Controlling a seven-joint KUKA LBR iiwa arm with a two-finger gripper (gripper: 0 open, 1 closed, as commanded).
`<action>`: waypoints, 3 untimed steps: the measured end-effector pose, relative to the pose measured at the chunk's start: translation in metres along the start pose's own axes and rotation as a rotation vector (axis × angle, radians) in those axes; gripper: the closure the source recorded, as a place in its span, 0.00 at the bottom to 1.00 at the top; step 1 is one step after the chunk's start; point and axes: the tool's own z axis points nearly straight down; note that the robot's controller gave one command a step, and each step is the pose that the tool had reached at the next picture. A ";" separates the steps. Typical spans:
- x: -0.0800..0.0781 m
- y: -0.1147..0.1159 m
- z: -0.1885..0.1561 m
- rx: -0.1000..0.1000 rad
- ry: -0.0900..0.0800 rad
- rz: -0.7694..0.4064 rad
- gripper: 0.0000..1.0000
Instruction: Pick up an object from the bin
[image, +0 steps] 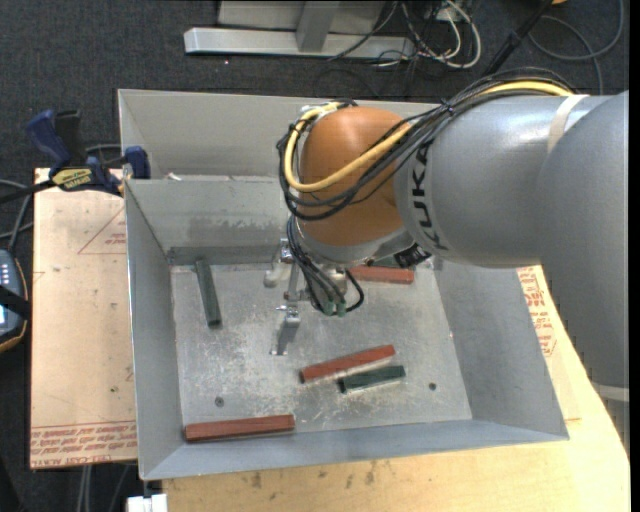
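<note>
Grey metal makes up the bin (150, 300), and a few thin sticks lie flat on its floor. The gripper (286, 330) hangs low over a bare patch near the middle of the bin, under the round orange cover (345, 180) on the wrist. How far it is open cannot be told, nor whether it has hold of anything. This looks like the reaching step, with a thing to pick not yet chosen. The nearest things are a red-brown stick (347, 363) and a dark green stick (372, 377). They lie side by side, touching, a little to the front and right of the gripper. A grey-green stick (208, 292) lies off to the left. A second red-brown stick (240, 428) lies along the front wall, and a red stick (385, 273) peeks out from under the arm. The next move likely needs the gripper to slide over one stick and turn across it, then go down and close.
</note>
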 end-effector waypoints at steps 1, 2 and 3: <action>0.025 -0.021 0.039 -0.008 -0.006 -0.189 0.00; 0.010 -0.061 0.084 -0.003 -0.004 -0.358 0.00; 0.002 -0.095 0.090 -0.012 -0.022 -0.161 1.00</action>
